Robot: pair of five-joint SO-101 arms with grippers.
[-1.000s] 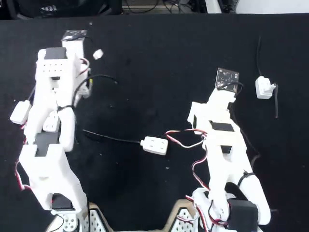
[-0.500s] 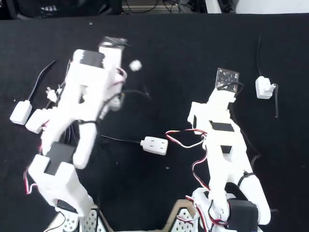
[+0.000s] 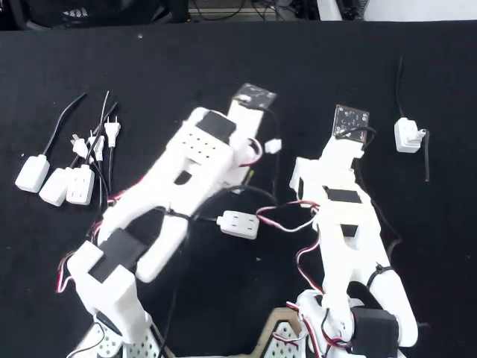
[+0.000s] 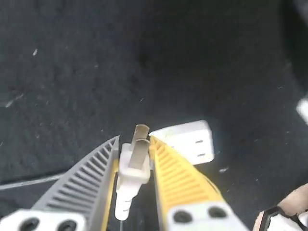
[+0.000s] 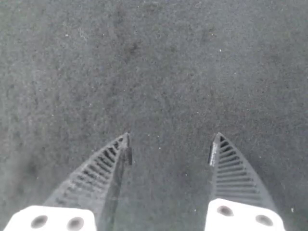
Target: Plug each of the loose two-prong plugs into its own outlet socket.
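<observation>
On a black table [image 3: 186, 60], below a strip of clutter along the top edge. Swung within the last second from the upper left of the high view to its centre, with a plug [image 4: 131, 168] clamped between the fingers of the left gripper [image 4: 134, 140], prongs pointing forward. Now hanging close to the socket [image 4: 190, 139] at mid-frame, prongs not yet in its slots. Looks like pick-up done and letting go of the plug beside the socket next, with the prongs still to be lined up on one slot pair. Uncovered by that swing: more plugs [image 3: 95, 138] and sockets [image 3: 56, 183] at the left edge, waiting. With the right gripper [image 5: 168, 149] spread wide over black table, holding nothing, parked as before. From above, hard to place the plug, tucked under the arm. Hard to say whether the block [image 3: 408, 134] at upper right already carries a plug. Cut off at the wrist view's lower edge: the plug's cord.
</observation>
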